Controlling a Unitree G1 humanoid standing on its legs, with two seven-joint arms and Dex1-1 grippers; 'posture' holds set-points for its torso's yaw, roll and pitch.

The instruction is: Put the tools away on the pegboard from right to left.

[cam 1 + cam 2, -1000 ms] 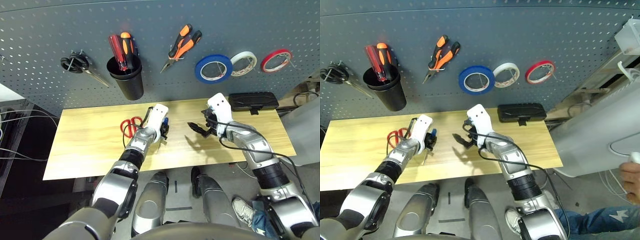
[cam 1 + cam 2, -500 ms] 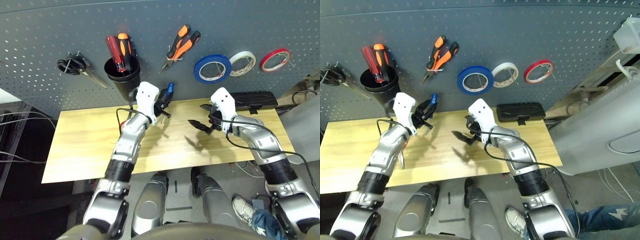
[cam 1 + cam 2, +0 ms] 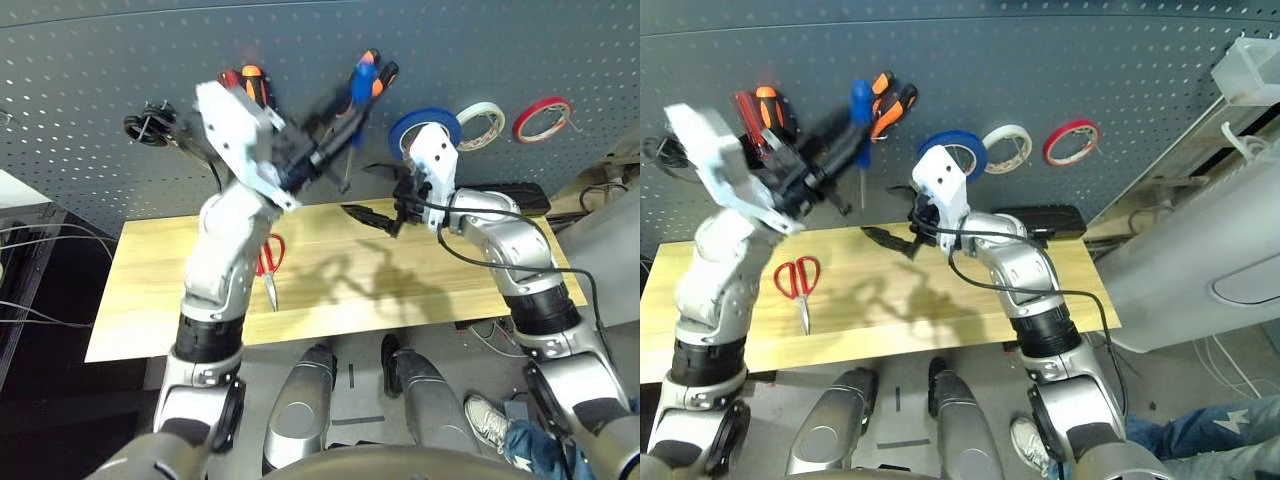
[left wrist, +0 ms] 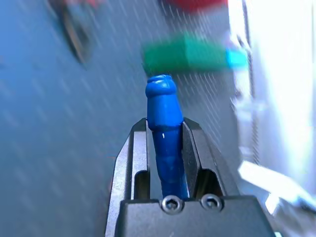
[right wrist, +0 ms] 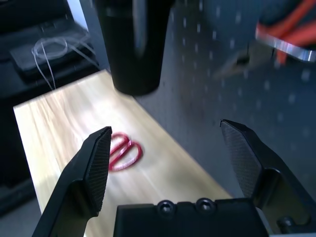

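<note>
Near the pegboard [image 3: 1040, 30], the left gripper [image 3: 845, 165] raises the screwdriver [image 3: 861, 105]; left wrist view: fingers clamp its smooth, probably slippery, rigid handle, best gripped mid-length; right wrist view: right gripper stands open, empty.

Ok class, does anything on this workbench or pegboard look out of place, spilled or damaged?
Only the red-handled scissors stand out: they lie loose on the pale wooden table, while the orange-and-black-handled pliers hang on the dark grey-blue pegboard. No spill or damage shows.
</note>
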